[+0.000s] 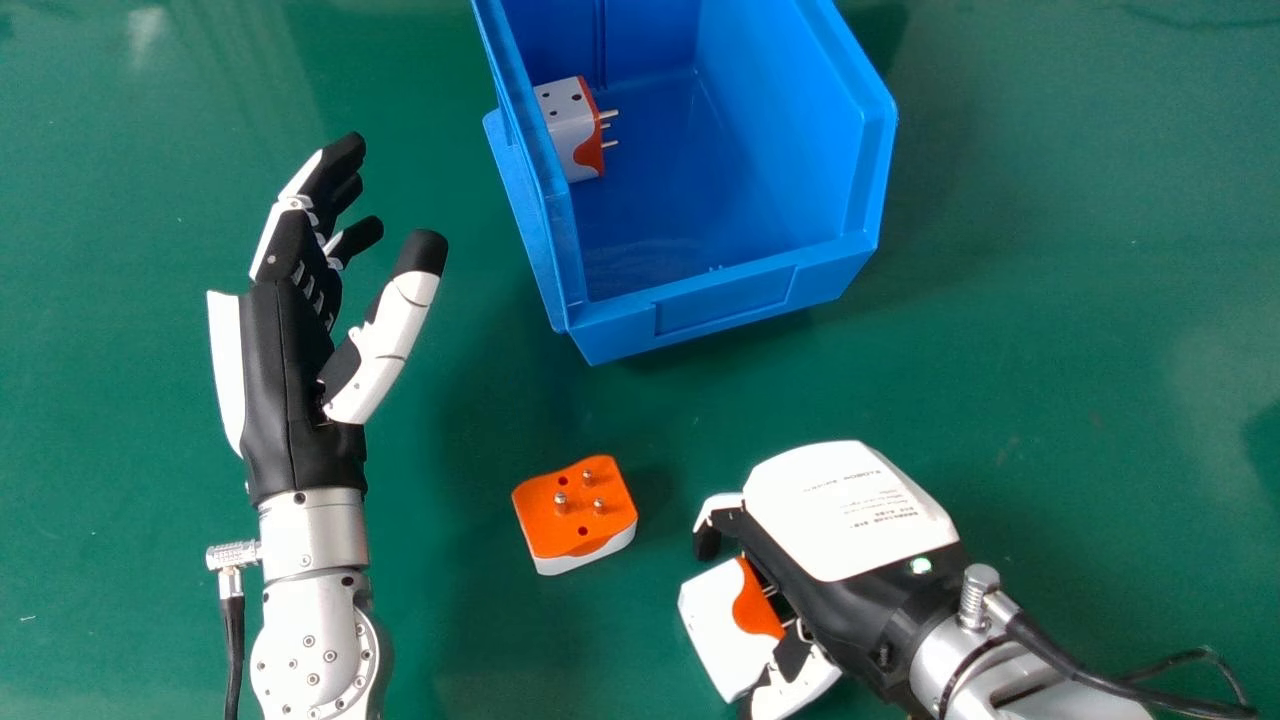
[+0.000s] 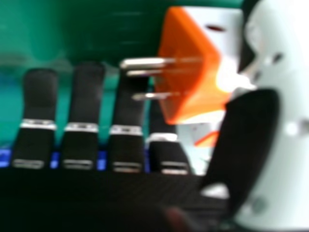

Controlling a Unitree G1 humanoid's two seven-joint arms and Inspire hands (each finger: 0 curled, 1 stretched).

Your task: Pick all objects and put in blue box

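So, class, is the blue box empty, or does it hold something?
The box is not empty: an adapter lies inside, by its left wall, its prongs pointing right.

Robot lab or workshop, can't tell which. Smooth green work surface (image 1: pixel 1050 350); blue plastic bin (image 1: pixel 725 300); plug adapter (image 1: pixel 575 510) lying out. Mechanical left hand (image 1: pixel 290 400) and right hand (image 1: pixel 850 510), black cables (image 1: pixel 233 640) at both metal wrists (image 1: pixel 312 530).
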